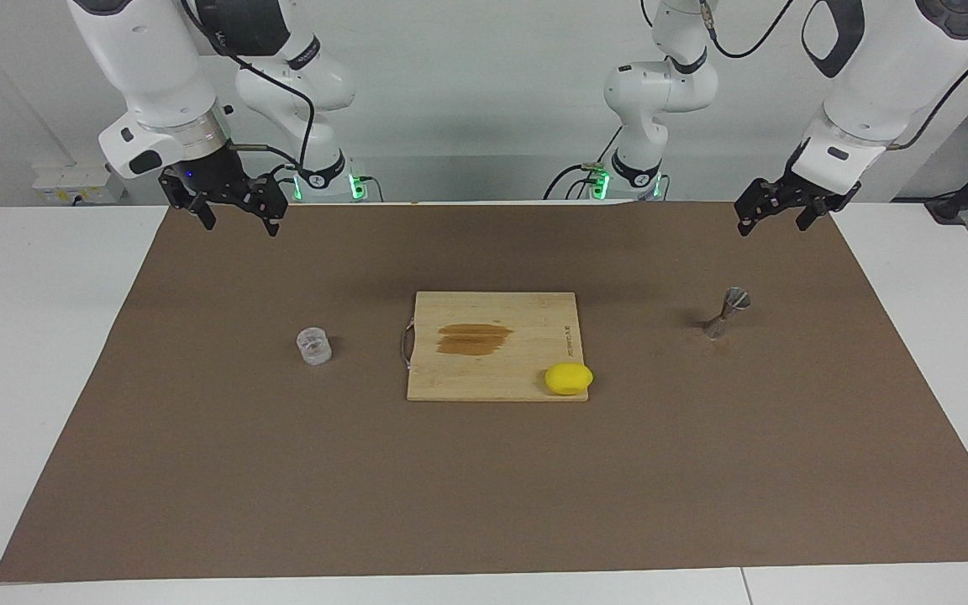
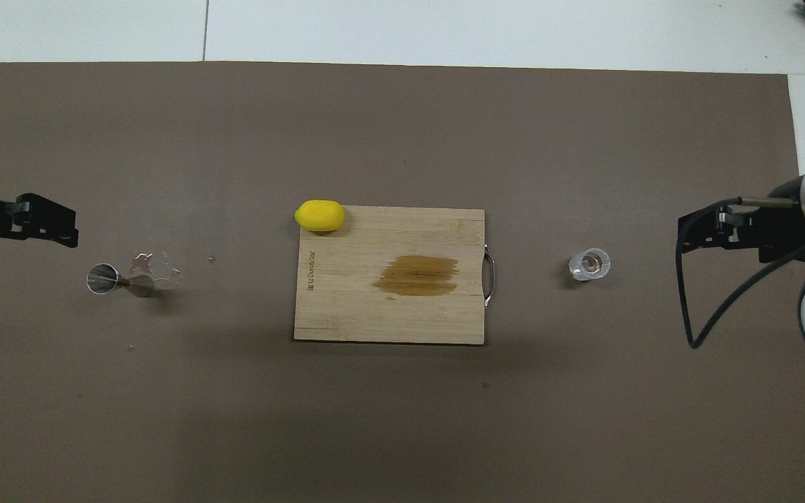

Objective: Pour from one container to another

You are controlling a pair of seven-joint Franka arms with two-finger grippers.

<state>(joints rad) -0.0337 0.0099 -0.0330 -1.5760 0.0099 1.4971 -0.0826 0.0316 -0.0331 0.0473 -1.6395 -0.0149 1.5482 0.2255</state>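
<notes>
The clear glass tumbler stands upright on the brown mat toward the right arm's end. The metal hourglass jigger stands on the mat toward the left arm's end, with small clear droplets on the mat beside it. My right gripper hangs open and holds nothing, over the mat's side at the right arm's end, well apart from the tumbler. My left gripper hangs open and holds nothing, over the mat's side at the left arm's end, apart from the jigger.
A wooden cutting board with a dark wet stain lies mid-table between the two containers. A yellow lemon rests on the board's corner farthest from the robots. The brown mat covers most of the white table.
</notes>
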